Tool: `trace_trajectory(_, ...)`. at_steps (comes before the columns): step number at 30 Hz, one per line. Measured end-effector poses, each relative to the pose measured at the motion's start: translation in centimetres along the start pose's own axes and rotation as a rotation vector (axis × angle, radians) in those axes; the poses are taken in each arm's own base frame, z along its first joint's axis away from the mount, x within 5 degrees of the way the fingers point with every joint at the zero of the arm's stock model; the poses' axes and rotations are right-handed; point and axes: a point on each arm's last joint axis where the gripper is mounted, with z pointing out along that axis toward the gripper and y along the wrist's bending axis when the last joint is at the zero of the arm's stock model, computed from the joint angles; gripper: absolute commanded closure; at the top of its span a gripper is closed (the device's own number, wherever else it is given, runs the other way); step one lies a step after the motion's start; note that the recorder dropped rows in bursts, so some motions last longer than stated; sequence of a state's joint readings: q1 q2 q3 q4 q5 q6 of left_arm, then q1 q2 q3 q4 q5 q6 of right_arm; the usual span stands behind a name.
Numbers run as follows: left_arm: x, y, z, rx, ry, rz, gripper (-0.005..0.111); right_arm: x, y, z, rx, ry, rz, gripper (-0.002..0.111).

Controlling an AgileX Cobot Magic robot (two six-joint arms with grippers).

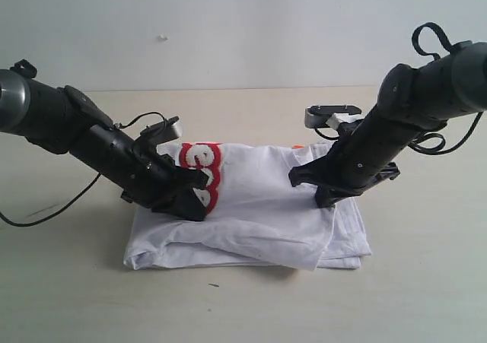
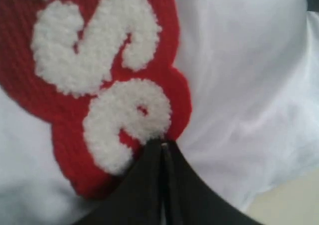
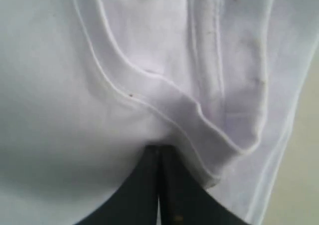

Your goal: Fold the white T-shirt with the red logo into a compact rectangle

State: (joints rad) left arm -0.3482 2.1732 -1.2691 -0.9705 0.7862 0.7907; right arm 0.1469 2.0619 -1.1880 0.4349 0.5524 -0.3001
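Observation:
The white T-shirt (image 1: 259,206) lies folded into a rough rectangle on the table, with layered edges along its front. The red logo (image 1: 204,166) with fuzzy white letters runs along the shirt's left part. My left gripper (image 1: 199,208) is shut, its tips resting on the cloth at the end of the red logo (image 2: 99,110), with nothing seen between the fingers (image 2: 149,175). My right gripper (image 1: 323,200) is also shut and presses its tips on the shirt's right part, beside a stitched hem fold (image 3: 199,115). In the wrist views the left gripper (image 2: 162,144) and right gripper (image 3: 159,147) show closed jaws.
The beige table (image 1: 251,305) extends around the shirt on all sides. A pale wall (image 1: 243,23) stands behind. Black cables (image 1: 46,214) trail from the left arm onto the table. A bit of orange (image 1: 298,146) shows at the shirt's back edge.

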Motion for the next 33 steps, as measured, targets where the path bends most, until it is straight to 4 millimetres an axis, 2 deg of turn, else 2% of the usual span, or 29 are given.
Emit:
trace_trajectory(2, 0.0, 0.0, -0.2, -0.004, 0.004, 0.005, 0.107, -0.1, 0.1, -0.3, -0.002, -0.009, -0.012, 0.108)
trace_trajectory(5, 0.2, 0.1, -1.4, -0.021, 0.010, 0.032, 0.107, -1.0, 0.7, -3.1, 0.004, -0.106, -0.042, 0.108)
trace_trajectory(10, -0.5, 0.0, -4.8, -0.051, -0.067, 0.054, 0.107, -1.7, 1.5, -6.9, 0.013, -0.202, -0.087, 0.108)
trace_trajectory(12, -1.0, -0.8, -7.3, -0.060, -0.130, 0.075, 0.107, -1.8, 1.9, -9.1, 0.022, -0.257, -0.116, 0.108)
trace_trajectory(19, -0.5, -4.6, -12.6, -0.036, -0.191, 0.180, 0.107, -0.9, 2.8, -15.7, 0.081, -0.364, -0.171, 0.108)
trace_trajectory(25, 2.1, -6.9, -17.4, -0.116, -0.350, 0.216, 0.107, 2.1, 2.7, -20.6, 0.192, -0.448, -0.183, 0.108)
trace_trajectory(33, 8.8, -9.7, -22.1, -0.275, -0.647, 0.246, 0.107, 7.7, 3.1, -25.7, 0.203, -0.605, -0.157, 0.108)
